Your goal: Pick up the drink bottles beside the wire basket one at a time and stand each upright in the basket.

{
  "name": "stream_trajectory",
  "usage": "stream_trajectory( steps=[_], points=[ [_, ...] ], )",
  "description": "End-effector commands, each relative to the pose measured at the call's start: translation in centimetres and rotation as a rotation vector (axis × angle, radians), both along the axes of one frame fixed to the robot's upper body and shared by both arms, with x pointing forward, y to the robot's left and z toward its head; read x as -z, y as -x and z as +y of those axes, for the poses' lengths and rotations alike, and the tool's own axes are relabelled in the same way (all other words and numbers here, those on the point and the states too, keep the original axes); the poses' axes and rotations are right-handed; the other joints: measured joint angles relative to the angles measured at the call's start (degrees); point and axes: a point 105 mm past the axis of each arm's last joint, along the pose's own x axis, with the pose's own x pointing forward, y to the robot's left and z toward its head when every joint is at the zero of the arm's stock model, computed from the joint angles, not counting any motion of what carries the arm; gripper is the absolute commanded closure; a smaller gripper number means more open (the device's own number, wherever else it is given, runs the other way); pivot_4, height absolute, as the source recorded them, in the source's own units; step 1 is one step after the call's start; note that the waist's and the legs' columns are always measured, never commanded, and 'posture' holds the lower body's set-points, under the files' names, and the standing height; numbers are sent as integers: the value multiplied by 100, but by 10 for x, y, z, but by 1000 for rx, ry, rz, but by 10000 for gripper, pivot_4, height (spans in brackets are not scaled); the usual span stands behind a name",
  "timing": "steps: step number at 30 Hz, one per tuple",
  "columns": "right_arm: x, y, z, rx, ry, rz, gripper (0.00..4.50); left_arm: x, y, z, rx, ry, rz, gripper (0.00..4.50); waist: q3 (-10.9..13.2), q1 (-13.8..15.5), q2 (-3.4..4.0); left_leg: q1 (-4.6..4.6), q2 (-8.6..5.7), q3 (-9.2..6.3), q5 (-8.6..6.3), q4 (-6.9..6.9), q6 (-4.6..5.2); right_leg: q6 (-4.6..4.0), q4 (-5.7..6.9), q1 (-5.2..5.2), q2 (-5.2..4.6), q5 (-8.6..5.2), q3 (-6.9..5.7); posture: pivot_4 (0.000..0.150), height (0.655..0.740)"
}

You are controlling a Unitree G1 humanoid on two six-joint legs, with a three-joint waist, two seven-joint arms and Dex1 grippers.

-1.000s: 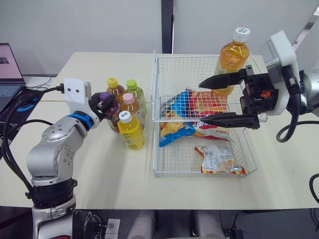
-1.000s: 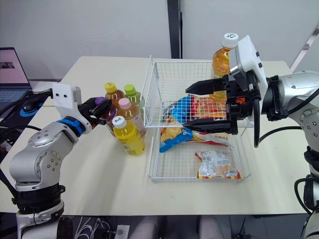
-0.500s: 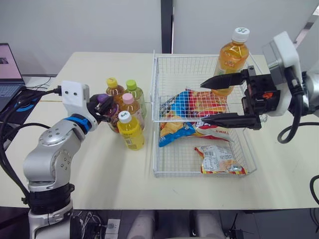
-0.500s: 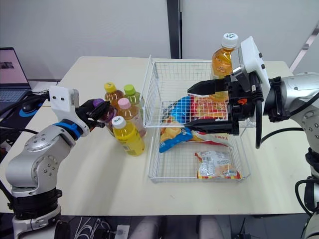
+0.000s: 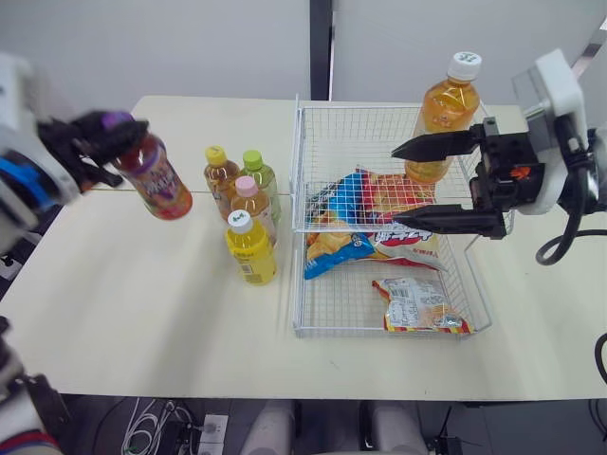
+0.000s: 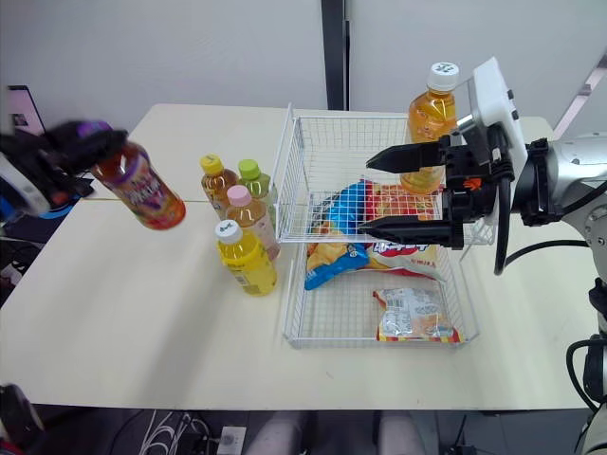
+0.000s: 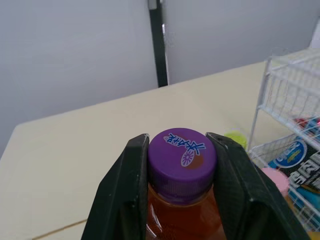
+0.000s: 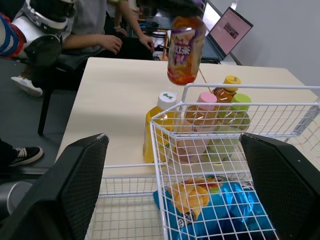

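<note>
Black fingers (image 7: 131,182) of your left end effector (image 5: 93,144) are clamped on either side of the purple cap (image 7: 182,159) of a clear plastic bottle of red-orange drink (image 5: 156,176). You hold this bottle in the air, tilted with its base towards the basket, over the left part of the cream table (image 5: 171,313) and apart from the other bottles.

Your right end effector (image 5: 419,184) hangs with its two fingers spread wide and gripping nothing, above the snack bags in the white wire basket (image 5: 296,248).

Items standing upright on the table, just left of the basket and packed close together:
- amber bottle, yellow cap (image 5: 217,168)
- pale green bottle, green cap (image 5: 256,172)
- amber bottle, pink cap (image 5: 249,201)
- yellow bottle, white cap (image 5: 249,249), nearest you

Items in the basket:
- blue crisp bag (image 5: 375,204), with a red-and-white snack bag beside it
- small flat packet (image 5: 415,303) at the near end

One orange bottle with a white cap (image 5: 446,102) stands upright at the basket's far right corner. It is inside the wire.
</note>
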Motion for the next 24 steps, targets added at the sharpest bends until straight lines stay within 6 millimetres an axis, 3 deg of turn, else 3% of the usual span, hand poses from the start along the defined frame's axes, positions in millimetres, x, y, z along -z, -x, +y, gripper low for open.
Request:
stream_trajectory(
  steps=[1, 9, 18, 24],
  points=[
    [-20, 5, -11, 41, -24, -59, 0, -33, 15, -1, 93, -9, -55, 31392, 1, -6, 1, 1, 0, 2, 0, -2, 0, 0, 0, 0, 0, 0, 2, 1500, 7400],
    [-29, 7, -30, 128, -29, -176, 0, -86, 5, -22, 276, -24, -122, 31392, 7, -1, -10, 0, 4, -1, 0, -5, -1, 1, -5, 4, 7, -1, -5, 1500, 7400],
    [-24, 19, -55, 178, -12, -170, 0, -137, -17, -82, 534, -38, -182, 31393, 13, -21, -16, -16, 0, 9, 0, 5, 0, 4, 2, -4, 7, 0, -8, 1500, 7400],
    [-25, 24, -65, 235, -22, -168, 0, -147, -26, -129, 724, -48, -154, 31393, 13, -125, -16, -19, 2, 5, 0, 4, 0, 5, 6, -11, 7, 0, -3, 1500, 7400]
  ],
)
